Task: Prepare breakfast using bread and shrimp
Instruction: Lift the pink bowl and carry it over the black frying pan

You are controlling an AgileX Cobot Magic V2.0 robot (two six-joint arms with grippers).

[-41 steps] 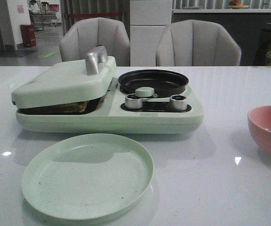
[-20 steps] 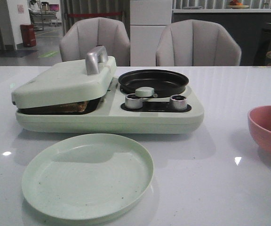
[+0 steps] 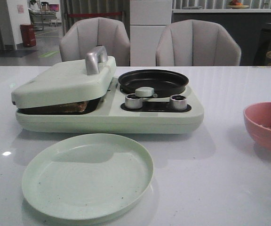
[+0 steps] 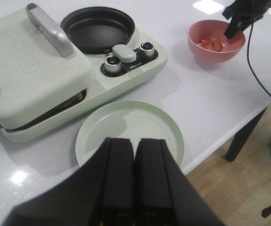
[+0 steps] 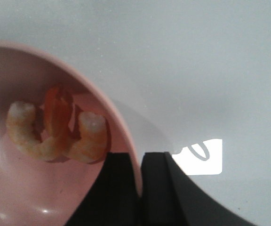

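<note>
**Shrimp bowl held by its rim, to be brought to the frying pan**

Shrimp (image 5: 55, 132): a few curled orange-and-white pieces lie together at the bottom of the pink bowl (image 3: 266, 128), which is well to the right of the breakfast maker (image 3: 107, 117) and near the table's (image 3: 220, 188) right edge. The right gripper (image 5: 138, 162) is clamped narrowly on the bowl's rim, with one finger inside the wall and one outside. The left gripper (image 4: 134, 155) has its fingers pressed together and holds nothing; it hangs above the green plate (image 3: 87, 174), which lies just in front of the breakfast maker. On the maker's left half, the lid (image 3: 65, 82) rests slightly ajar over a brown-edged layer that appears to be the bread (image 3: 74, 107). The black pan (image 3: 153, 81) on the maker's right half holds nothing.

The step in hand is probably to carry the bowl to the pan and tip the shrimp in. A pinch on one wall gives little control over tilt, so the bowl should be kept level and moved slowly. It should pass clear of the knobs (image 3: 178, 101) at the maker's front. Tip it only once the rim is over the middle of the pan, turning gradually so the pieces slide out rather than bounce out.
</note>
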